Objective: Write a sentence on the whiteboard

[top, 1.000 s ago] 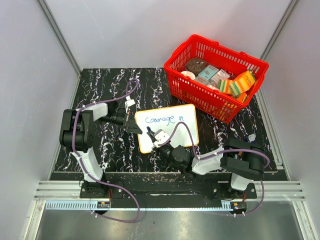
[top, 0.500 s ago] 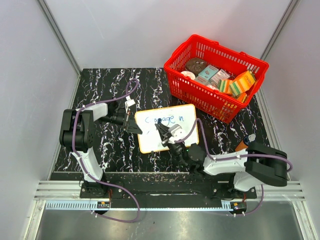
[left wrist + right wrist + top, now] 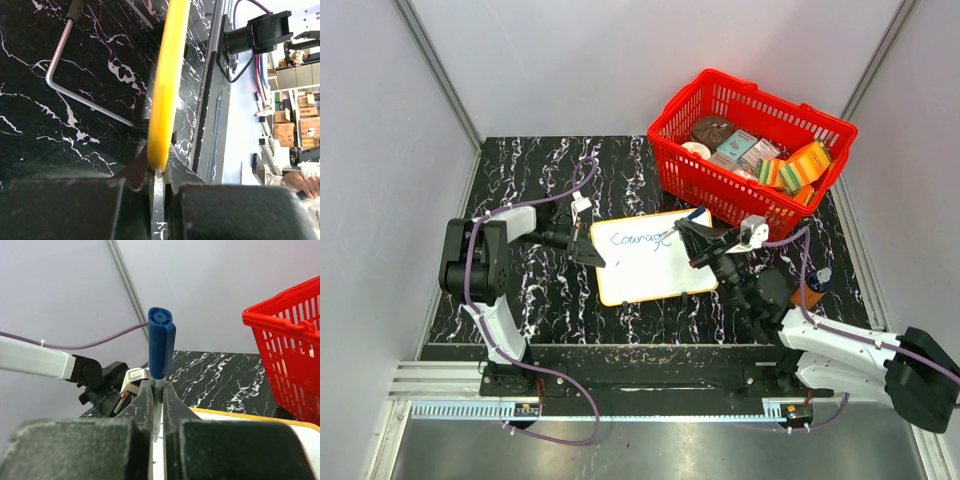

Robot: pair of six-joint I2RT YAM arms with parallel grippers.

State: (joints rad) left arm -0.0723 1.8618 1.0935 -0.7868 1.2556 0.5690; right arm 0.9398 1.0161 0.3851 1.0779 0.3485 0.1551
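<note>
Lying flat near the middle of the desk point(image 3: 535, 170), a little toward its near edge, the whiteboard point(image 3: 645, 272) carries the sentence point(image 3: 637, 239) in blue along its far side. Only "Courage" is readable from above; whatever follows is hidden under the right gripper point(image 3: 692, 232).

That gripper hangs over the board's far right corner, clenched on a blue marker point(image 3: 161, 340) whose capped end stands up between the fingers point(image 3: 144, 400). Whether the tip touches the surface cannot be told.

The left gripper point(image 3: 590, 252) pinches the board's left edge, its jaws closed on the yellow rim point(image 3: 167, 75), low against the desk.

A red basket point(image 3: 715, 200) of packaged goods fills the far right corner of the desk, just beside the writing arm.

Writing the next words well probably calls for:
- light, even pressure with the pen near upright
- the left grip firm, so the board does not slide
- a start toward the left edge, below the first line
- strokes stopping short of the basket wall
</note>
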